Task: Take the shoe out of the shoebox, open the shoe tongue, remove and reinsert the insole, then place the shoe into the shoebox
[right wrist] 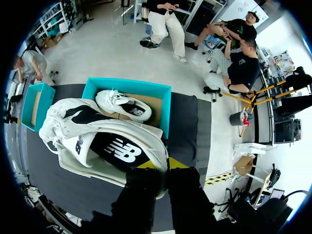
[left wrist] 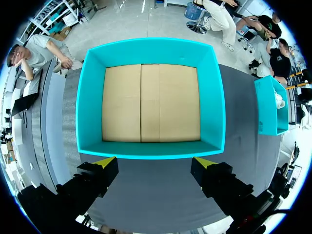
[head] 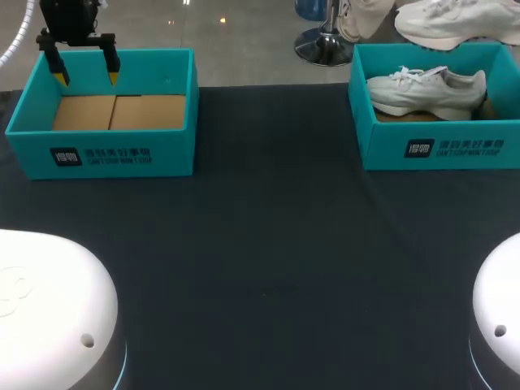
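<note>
While the left gripper (head: 86,78) hung with its fingers spread over the left shoebox (head: 114,154) at the table's (head: 276,244) ten o'clock, black print marked that box's front. At two o'clock the right shoebox (head: 443,150), likewise printed, held a white shoe (head: 426,89). The right gripper (right wrist: 165,165) pinched a second shoe (right wrist: 112,141), a logo on its side, with that box ahead of it.

— Bench (head: 268,268)?
— Draped in black matte cloth, filling the head view from side to side, with the far edge running straight across.
— Same look from the wrist views?
— Dark grey under the left one, near black under the right.
— And past the far edge?
— Pale grey polished floor (head: 244,41), smooth and shiny, catching small glints (head: 222,19) of overhead light.
</note>
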You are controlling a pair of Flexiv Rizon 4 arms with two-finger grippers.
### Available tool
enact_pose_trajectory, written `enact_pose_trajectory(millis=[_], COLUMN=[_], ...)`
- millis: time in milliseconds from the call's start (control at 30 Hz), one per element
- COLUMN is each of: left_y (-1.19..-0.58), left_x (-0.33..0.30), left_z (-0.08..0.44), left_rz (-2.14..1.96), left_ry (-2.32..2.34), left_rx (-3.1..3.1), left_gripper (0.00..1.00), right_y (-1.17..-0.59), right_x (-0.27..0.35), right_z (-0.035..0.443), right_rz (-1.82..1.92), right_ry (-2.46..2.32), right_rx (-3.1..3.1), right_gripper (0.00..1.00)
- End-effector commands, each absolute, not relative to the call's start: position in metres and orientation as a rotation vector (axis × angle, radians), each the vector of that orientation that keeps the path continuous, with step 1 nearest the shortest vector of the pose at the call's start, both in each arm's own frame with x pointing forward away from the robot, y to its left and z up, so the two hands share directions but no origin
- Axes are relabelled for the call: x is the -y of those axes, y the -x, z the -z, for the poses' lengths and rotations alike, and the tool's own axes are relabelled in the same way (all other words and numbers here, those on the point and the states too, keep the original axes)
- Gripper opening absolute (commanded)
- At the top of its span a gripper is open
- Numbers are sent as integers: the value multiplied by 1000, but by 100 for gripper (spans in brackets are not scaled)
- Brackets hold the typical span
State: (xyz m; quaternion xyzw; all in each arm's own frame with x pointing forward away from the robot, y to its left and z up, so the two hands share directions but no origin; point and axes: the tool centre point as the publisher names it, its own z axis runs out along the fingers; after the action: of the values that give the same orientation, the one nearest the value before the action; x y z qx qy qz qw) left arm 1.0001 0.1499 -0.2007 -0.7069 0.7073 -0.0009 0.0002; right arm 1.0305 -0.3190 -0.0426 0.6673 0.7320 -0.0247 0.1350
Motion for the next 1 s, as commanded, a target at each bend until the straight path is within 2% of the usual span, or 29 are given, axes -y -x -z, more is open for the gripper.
enact_pose_trajectory(millis=[33, 267, 1000], left_y=[-1000, -1000, -1000], left_x=[-150, -150, -150], left_z=[200, 200, 200], left_rz=[1, 1, 1], left_ry=[2221, 2221, 2221], left_rx=[-2222, -2222, -2222], left_gripper=[100, 100, 100], right_y=[-1030, -1018, -823], right_x=[319, 310, 158], right_z=[41, 40, 55], right_rz=[72, 66, -18], right_ry=[-1936, -1938, -1920], right_rx=[-2120, -2107, -2160], right_gripper=[0, 0, 0])
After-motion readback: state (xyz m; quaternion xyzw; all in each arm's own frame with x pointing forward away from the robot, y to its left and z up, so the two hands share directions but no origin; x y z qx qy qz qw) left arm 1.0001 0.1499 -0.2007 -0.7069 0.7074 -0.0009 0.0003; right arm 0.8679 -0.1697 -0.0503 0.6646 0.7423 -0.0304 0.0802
